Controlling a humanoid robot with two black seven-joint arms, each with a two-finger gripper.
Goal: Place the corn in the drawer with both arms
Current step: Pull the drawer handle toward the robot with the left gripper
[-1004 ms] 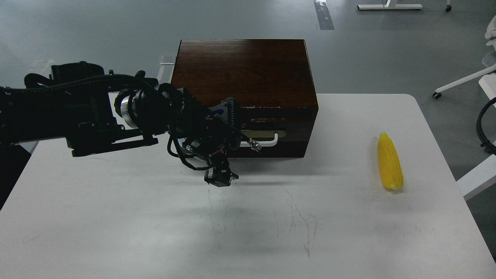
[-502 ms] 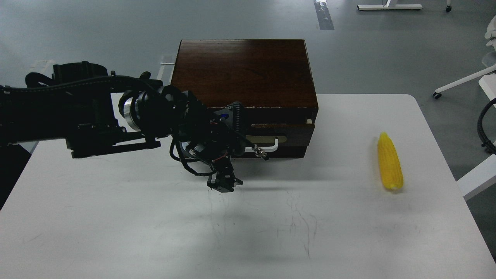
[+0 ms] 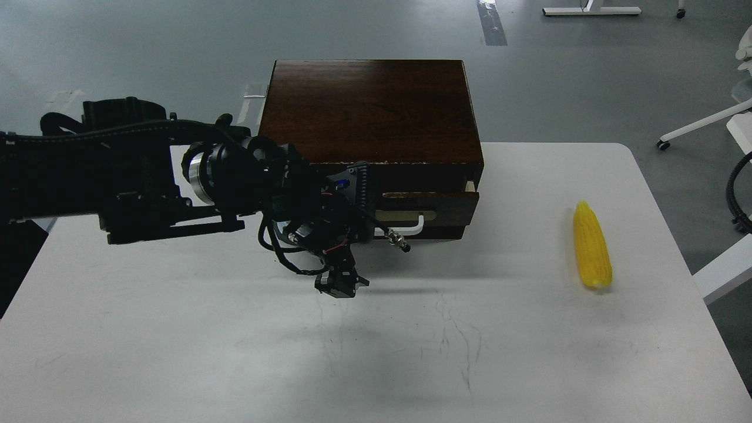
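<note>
The corn [image 3: 592, 245] lies on the white table [image 3: 176, 352] at the right, pointed end away from me, with nothing touching it. The dark brown wooden box [image 3: 370, 108] stands at the table's back middle. Its drawer [image 3: 437, 205] is pulled out a little, and a strip of pale wood shows at its right end. My left gripper [image 3: 369, 222] covers the left end of the white bar handle [image 3: 416, 224] and is open, though the dark fingers are hard to tell apart. My right gripper is out of view.
A black cable [image 3: 734, 188] hangs at the right edge. White chair or desk legs [image 3: 699, 126] stand on the grey floor beyond the table. The table front carries only faint scratch marks [image 3: 452, 335].
The drawer has slid out toward me, from shut to slightly open, with my left gripper moving with the handle. The corn has not moved.
</note>
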